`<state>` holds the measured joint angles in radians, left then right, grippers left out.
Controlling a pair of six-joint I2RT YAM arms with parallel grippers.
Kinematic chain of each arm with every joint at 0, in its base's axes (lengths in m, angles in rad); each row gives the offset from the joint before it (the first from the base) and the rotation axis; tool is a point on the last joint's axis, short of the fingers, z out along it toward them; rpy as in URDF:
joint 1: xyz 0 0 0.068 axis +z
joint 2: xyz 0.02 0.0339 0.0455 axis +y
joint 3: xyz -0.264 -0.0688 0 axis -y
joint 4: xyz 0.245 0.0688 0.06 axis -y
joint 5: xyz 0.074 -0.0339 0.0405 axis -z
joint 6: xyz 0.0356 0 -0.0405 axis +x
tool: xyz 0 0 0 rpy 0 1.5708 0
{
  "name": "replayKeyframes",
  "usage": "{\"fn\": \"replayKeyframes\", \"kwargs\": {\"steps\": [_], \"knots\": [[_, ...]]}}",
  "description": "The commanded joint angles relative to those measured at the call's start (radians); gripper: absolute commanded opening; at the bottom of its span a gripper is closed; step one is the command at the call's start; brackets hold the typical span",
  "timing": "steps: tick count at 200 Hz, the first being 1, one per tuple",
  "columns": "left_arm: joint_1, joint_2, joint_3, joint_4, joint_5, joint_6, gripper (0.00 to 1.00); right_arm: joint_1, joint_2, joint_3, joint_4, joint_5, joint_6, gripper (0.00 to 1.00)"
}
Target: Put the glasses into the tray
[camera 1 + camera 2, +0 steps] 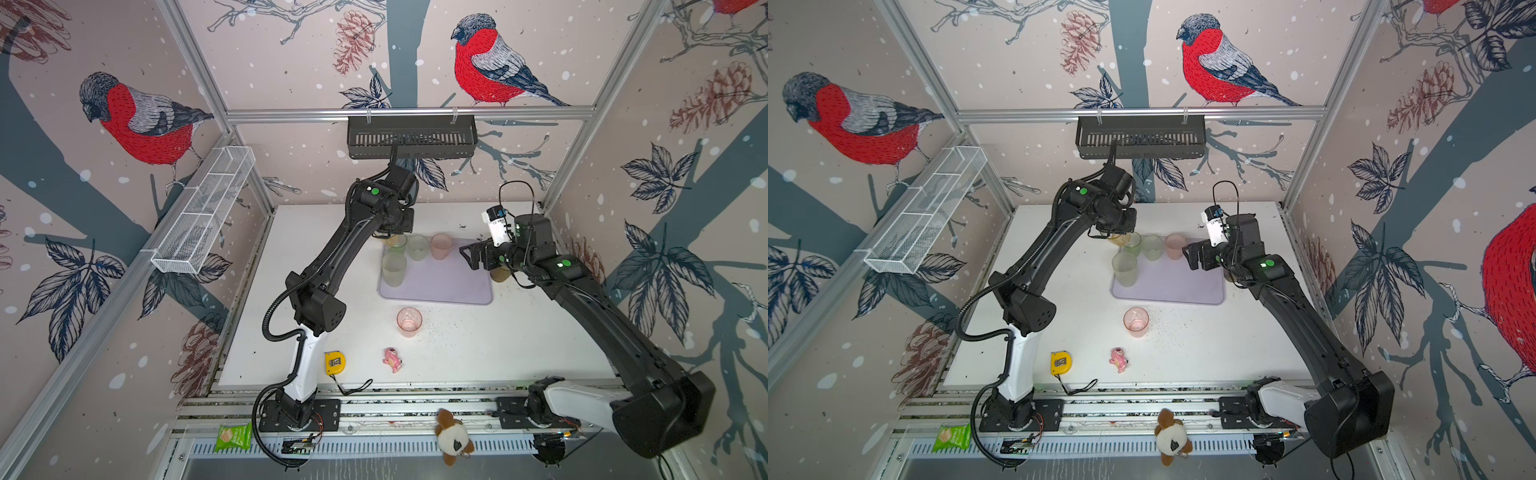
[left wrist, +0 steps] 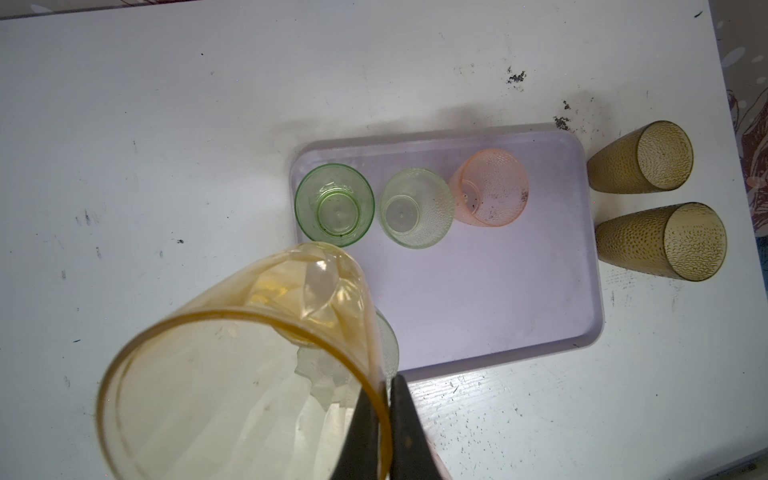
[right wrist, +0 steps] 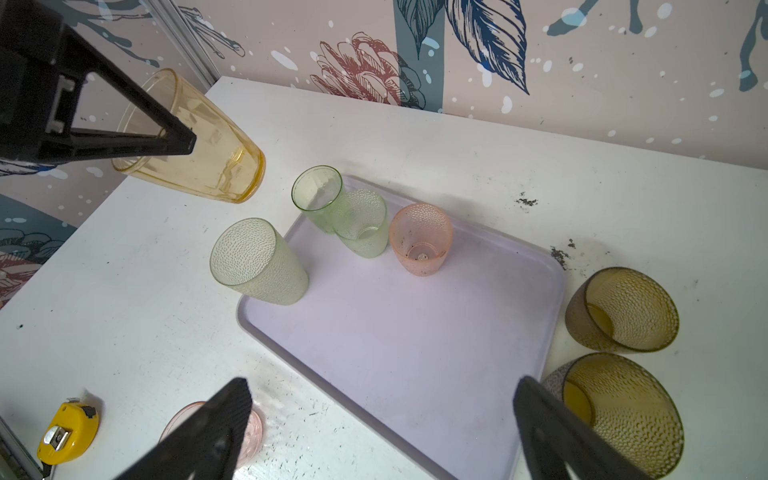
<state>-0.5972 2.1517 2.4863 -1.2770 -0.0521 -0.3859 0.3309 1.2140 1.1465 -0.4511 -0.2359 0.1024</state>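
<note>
1. My left hand is clamped on the rim wall of the amber-yellow tumbler. The tumbler hangs tilted, clear of the tabletop.
2. In both top views it sits at the upper left corner of the lavender tray, mostly hidden under my wrist. I cannot tell whether it is over the tray or just outside the rim.
3. Four glasses stand in the tray. The green tumbler, short frosted tumbler and pink tumbler line its upper edge, and the tall frosted tumbler stands at its left edge.
4. I judge this to be the carry-in of the amber one, about halfway through. Two dark brown tumblers wait just beside the tray's right edge, and a second pink tumbler stands below it.
5. Next I should bring the glass over bare tray floor, set it upright and lower it flat before letting go. It has to stay clear of the green and tall frosted neighbours.
6. My right hand is spread wide and empty at the tray's right edge, near the brown pair.
</note>
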Motion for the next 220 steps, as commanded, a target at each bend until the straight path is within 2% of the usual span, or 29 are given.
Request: {"fn": "replayKeyframes", "kwargs": {"steps": [1,220], "knots": [[-0.017,-0.011,0.013,0.026,0.006,0.008,0.00,-0.010,-0.002,-0.006,0.020,0.013,0.011,0.99],[-0.186,0.081,0.019,0.034,0.014,-0.006,0.00,-0.139,-0.027,-0.045,0.027,0.046,0.090,0.99]]}}
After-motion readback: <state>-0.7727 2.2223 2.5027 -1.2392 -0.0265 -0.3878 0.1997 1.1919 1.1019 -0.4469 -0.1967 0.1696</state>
